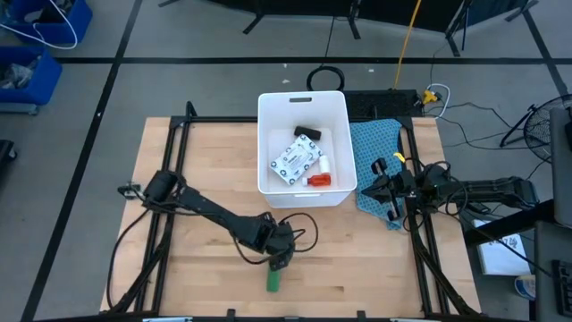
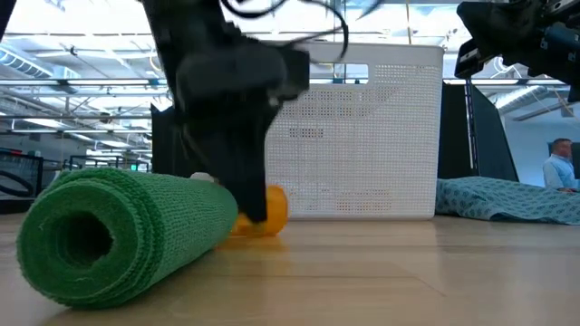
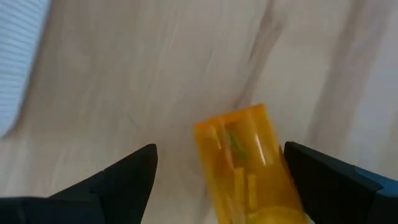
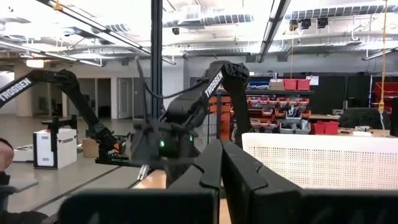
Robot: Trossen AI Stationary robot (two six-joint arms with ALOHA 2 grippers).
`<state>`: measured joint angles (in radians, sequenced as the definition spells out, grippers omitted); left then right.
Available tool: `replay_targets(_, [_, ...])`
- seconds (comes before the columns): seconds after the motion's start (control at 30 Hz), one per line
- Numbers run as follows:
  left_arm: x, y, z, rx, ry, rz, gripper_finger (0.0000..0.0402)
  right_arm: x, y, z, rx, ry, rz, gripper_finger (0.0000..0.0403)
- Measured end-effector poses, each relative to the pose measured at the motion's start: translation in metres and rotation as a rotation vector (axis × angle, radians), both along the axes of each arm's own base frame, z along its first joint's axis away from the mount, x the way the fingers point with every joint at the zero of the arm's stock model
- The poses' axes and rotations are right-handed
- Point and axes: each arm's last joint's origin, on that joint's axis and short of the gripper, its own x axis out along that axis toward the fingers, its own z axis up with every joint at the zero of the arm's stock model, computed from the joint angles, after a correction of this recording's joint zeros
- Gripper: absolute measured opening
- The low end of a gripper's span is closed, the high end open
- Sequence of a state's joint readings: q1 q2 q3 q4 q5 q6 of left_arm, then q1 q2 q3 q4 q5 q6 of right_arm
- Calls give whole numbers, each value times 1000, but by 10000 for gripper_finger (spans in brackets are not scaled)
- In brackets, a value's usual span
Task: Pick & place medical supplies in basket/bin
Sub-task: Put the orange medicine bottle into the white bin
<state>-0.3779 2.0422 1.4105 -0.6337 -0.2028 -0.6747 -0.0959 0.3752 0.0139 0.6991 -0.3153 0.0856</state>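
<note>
An orange see-through vial lies on its side on the wood table; in the low view the vial shows behind a dark finger. My left gripper is open, low over the table near its near edge, with a finger on either side of the vial. A green roll lies just nearer, big in the low view's foreground. The white bin holds a white packet, a black piece and a red bottle. My right gripper is shut, raised over the blue-green cloth. My left gripper comes down at the orange vial from above, its open fingers across the vial's length. One finger stands close against the vial's side, and I cannot tell whether it touches. The other finger is clear of it. The vial lies on the table.
The bin's near wall stands just behind the vial. The blue-green cloth lies to the bin's right. Bare wood lies left of the bin and along the near edge. A person stands in the room beyond.
</note>
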Motion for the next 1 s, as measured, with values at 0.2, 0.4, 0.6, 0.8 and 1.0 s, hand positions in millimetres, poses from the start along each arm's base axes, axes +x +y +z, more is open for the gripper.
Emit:
replay_targets(0.2, [5,6,-15,-25,48,-1,356,0,0,-2,7,18,2,0])
replay_targets(0.4, [4,8,-11,-27,49,-30,322,1,0,-4,34,49,9,0])
replay_targets(0.6, [2,8,-9,-28,71,-87,191,1,0,-4,36,56,10,0])
replay_targets(0.8, [-2,10,-6,11,100,-136,149,2,0,-4,36,56,10,0])
replay_targets(1.0, [-17,10,41,114,10,-185,151,2,0,-5,36,60,10,0])
